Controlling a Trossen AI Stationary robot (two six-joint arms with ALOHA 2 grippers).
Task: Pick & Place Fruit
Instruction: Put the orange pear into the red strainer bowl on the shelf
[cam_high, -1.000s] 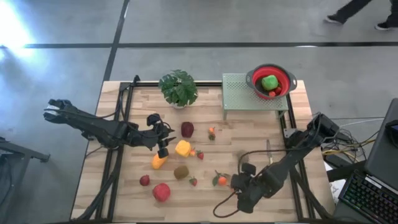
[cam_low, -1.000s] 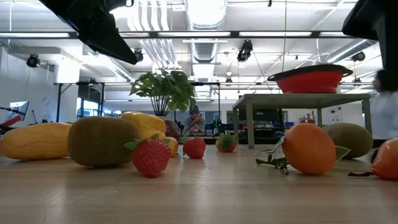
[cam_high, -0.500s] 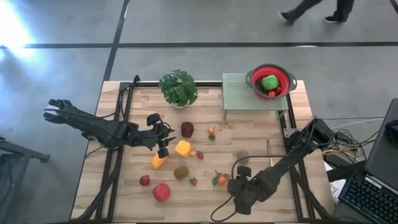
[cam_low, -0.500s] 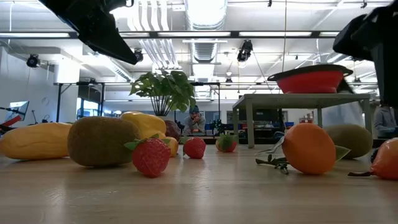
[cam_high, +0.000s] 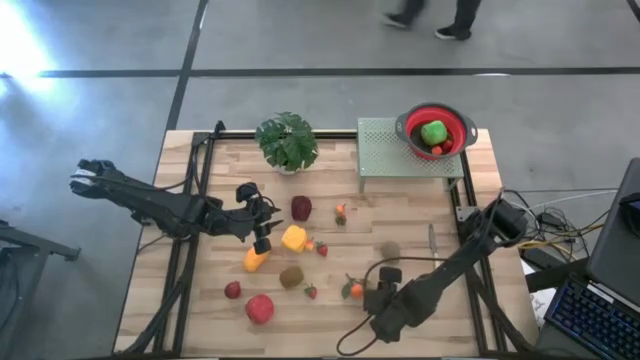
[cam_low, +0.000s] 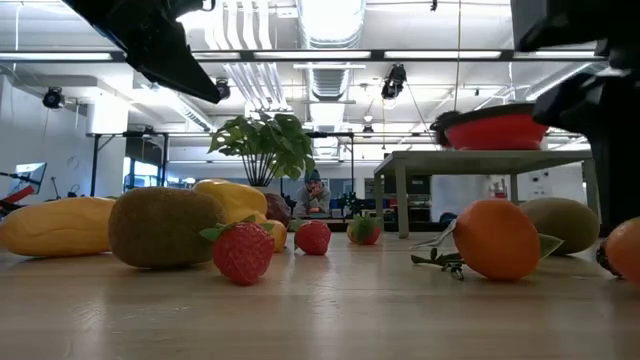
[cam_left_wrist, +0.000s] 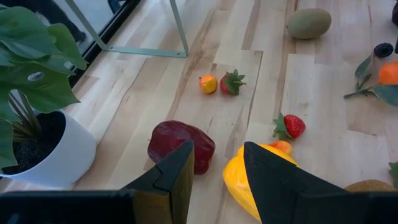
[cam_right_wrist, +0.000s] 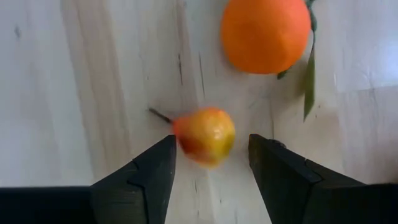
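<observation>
right end effector (cam_right_wrist: 208, 167): we see it low over the worktop (cam_high: 420, 215) near the front edge, fingers apart, straddling a small orange-red fruit (cam_right_wrist: 204, 135) without touching it
orange with leaf (cam_right_wrist: 265, 34): just beyond that small fruit
left end effector (cam_left_wrist: 214, 171): fingers apart and empty, hanging toward the worktop's middle above a maroon fruit (cam_left_wrist: 181, 145) and a yellow fruit (cam_left_wrist: 249, 180)
other fruit: we count a kiwi (cam_high: 291, 276), red apple (cam_high: 259, 308) and strawberries scattered across the front half
red bowl (cam_high: 436, 132): on the green stand at the back right corner, green fruit inside
</observation>
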